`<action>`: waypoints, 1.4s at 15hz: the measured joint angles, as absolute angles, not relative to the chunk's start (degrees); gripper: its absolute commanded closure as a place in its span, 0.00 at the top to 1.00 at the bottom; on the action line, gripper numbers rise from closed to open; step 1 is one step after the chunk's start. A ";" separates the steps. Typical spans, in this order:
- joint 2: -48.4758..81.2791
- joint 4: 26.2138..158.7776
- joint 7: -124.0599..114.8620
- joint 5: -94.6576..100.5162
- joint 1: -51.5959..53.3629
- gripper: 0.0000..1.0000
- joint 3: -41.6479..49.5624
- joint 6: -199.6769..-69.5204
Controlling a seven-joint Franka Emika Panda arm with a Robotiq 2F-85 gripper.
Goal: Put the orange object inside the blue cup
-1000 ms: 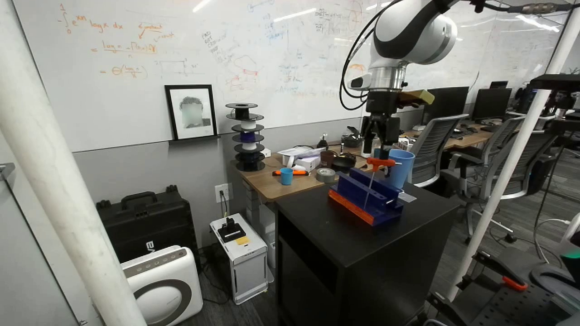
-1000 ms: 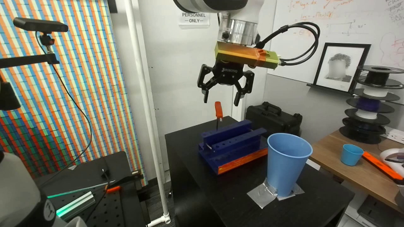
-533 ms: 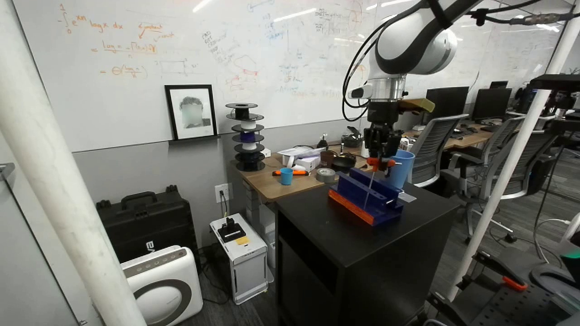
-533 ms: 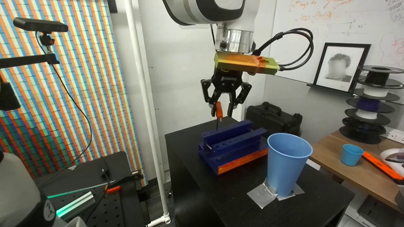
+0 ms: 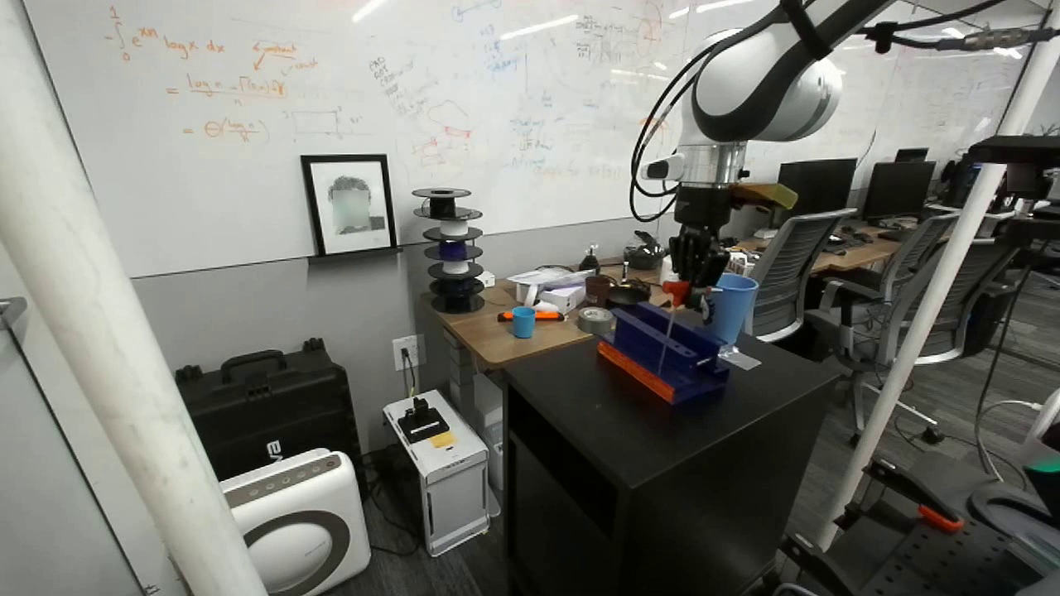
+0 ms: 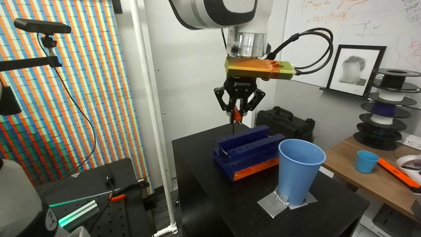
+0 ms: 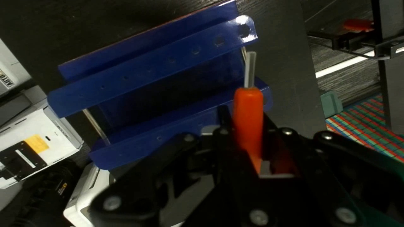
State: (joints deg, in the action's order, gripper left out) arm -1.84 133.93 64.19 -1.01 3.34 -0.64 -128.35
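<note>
- Tool (image 7: 248,107): pinched in the hand (image 6: 236,115), shaft (image 6: 233,129) down at the box (image 7: 139,77).
- Slanted lift could jam it, dragging the box (loose, perhaps).
- Low carry may clip the cup (image 6: 297,174).

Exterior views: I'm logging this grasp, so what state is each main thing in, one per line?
Claw: closed on the orange object
Orange object: held, outside the blue cup
Blue cup: upright, mouth open, taped at its base
Blue rack: upright, open along the top
Small cup: upright
Grey tape roll: lying flat
Framed portrait: standing upright
</note>
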 measured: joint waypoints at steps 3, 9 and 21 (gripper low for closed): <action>-2.97 133.78 62.58 -1.01 2.66 0.14 -0.42 -129.60; -8.74 132.87 59.73 -1.14 2.38 0.14 -0.24 -129.45; -20.50 129.50 42.60 6.91 -1.70 0.11 3.68 -128.99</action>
State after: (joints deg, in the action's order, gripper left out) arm -20.50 129.50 42.60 6.91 -1.70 3.68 -128.99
